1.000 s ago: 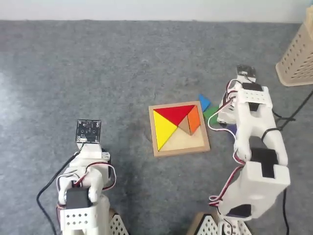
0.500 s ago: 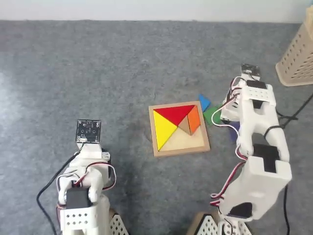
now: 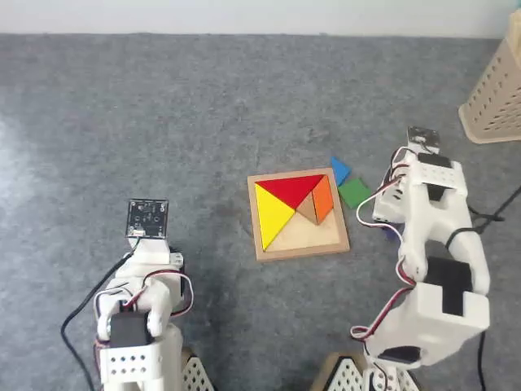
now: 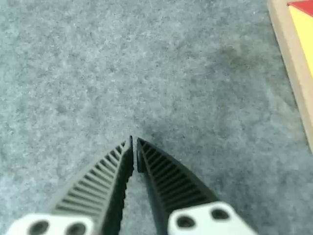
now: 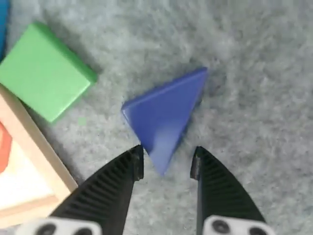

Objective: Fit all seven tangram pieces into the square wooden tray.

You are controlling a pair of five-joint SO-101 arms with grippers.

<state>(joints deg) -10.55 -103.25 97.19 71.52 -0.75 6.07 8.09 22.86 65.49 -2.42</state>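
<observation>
The square wooden tray (image 3: 262, 244) holds a red triangle (image 3: 291, 189), a yellow triangle (image 3: 271, 213), an orange piece (image 3: 324, 198) and a small brown triangle (image 3: 307, 212). A green square (image 3: 354, 192) and a light blue piece (image 3: 339, 170) lie on the carpet just right of it. My right gripper (image 5: 167, 155) is open over a dark blue triangle (image 5: 164, 115), whose near corner lies between the fingertips. The green square (image 5: 46, 90) and the tray corner (image 5: 34, 161) lie beside it. My left gripper (image 4: 133, 143) is shut and empty above bare carpet, left of the tray edge (image 4: 293, 58).
A beige slatted basket (image 3: 496, 90) stands at the far right edge. The left arm (image 3: 142, 285) sits at the front left, the right arm (image 3: 427, 220) at the front right. Grey carpet stretches open behind and left of the tray.
The right arm has shifted to the right, away from the tray, uncovering more of the green square. The left arm has not moved.
</observation>
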